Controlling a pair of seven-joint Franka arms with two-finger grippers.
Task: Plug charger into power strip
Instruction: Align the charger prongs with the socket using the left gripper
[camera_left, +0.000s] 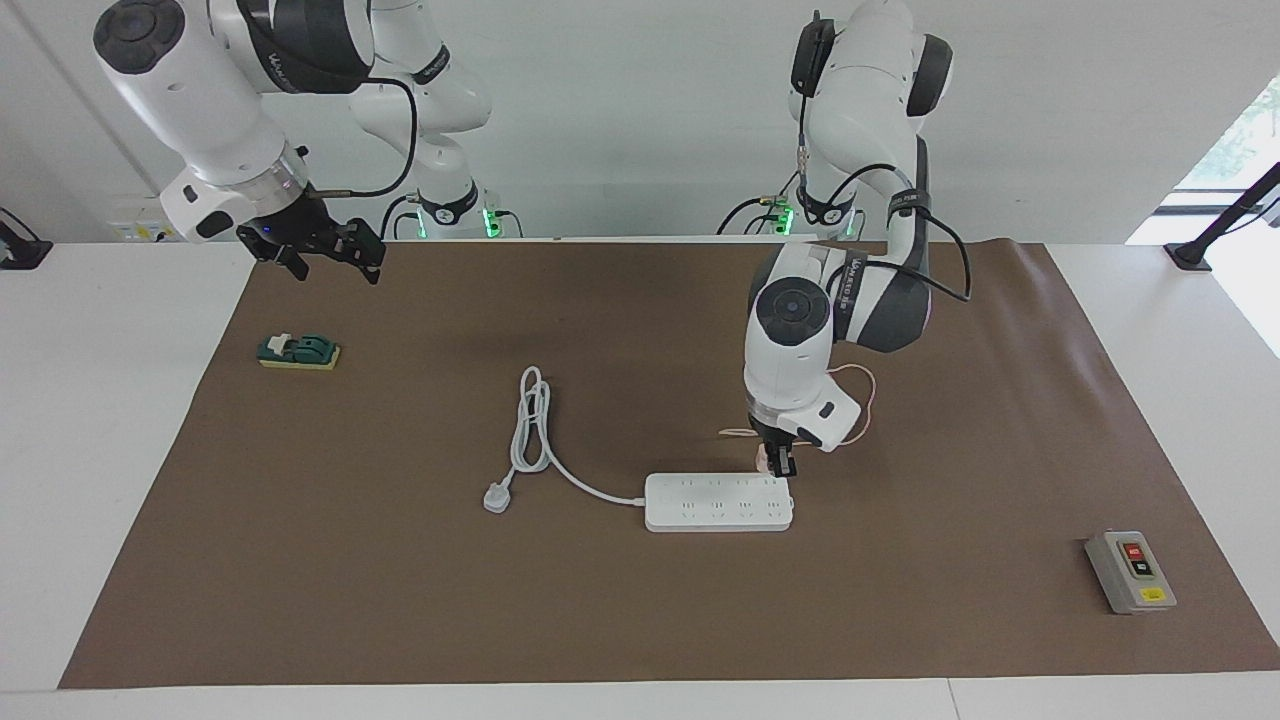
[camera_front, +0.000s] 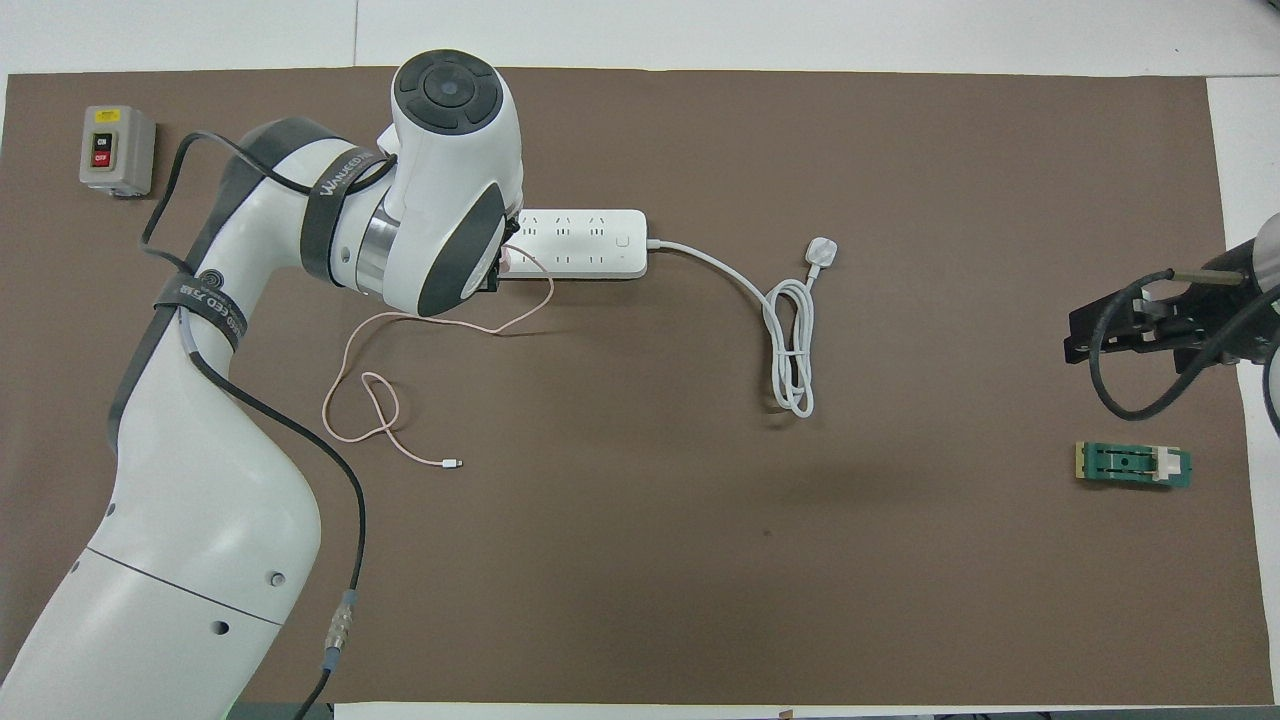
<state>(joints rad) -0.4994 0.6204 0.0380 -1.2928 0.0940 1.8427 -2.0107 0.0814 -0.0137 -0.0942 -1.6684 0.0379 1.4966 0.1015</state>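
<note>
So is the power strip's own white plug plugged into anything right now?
No, the white plug lies loose on the brown mat, its cord looped beside the power strip.

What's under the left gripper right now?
The left gripper, shut on the pink charger, hangs over the power strip at its left-arm end. Whether the prongs have met a socket is hidden.

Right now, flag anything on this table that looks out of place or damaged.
Nothing looks damaged or spilled. The power strip lies flat, its own white plug loose on the mat. The left gripper holds the charger over the strip's end, cable trailing.
</note>
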